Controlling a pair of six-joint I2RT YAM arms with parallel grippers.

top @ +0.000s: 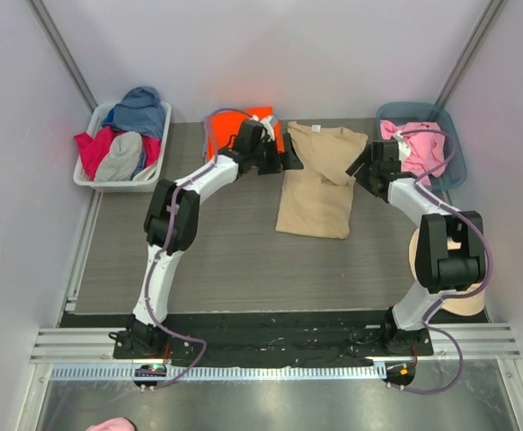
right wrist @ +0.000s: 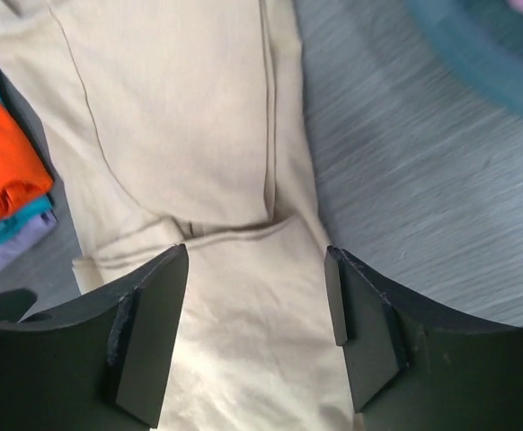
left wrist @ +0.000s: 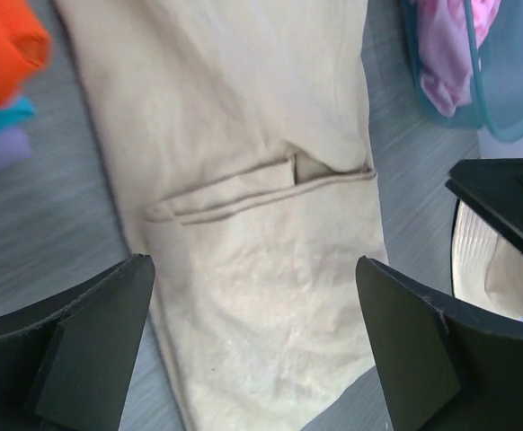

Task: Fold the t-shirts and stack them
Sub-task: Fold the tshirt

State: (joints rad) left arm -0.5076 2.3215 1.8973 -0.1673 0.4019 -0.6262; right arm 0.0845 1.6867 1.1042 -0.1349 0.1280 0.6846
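- The grey table carries everything. The work sits along its far edge, between two bins.
- The tan shirt is the piece in hand. It lies flat at the far centre, narrowed into a long strip with a sleeve turned in across the body. The side folds therefore look done, and the crosswise fold appears to be what is left.
- The white basket at far left holds unfolded clothes in red, blue and grey. The teal bin at far right holds the pink shirt.
- The folded stack, orange on top of teal and lavender layers, sits just left of the tan shirt. It is close enough to serve as the drop point.
- The left gripper hangs over the shirt's left edge, jaws spread wide and holding nothing. The right gripper mirrors it at the right edge, likewise released and empty.
- The sleeve hem is the loose part.
  - To fold well, each gripper should probably pinch all layers at a near corner.
  - Both should lift together at equal height and carry the near hem toward the far end without dragging.
  - That way the edges meet squarely and the tucked sleeve does not slip out.
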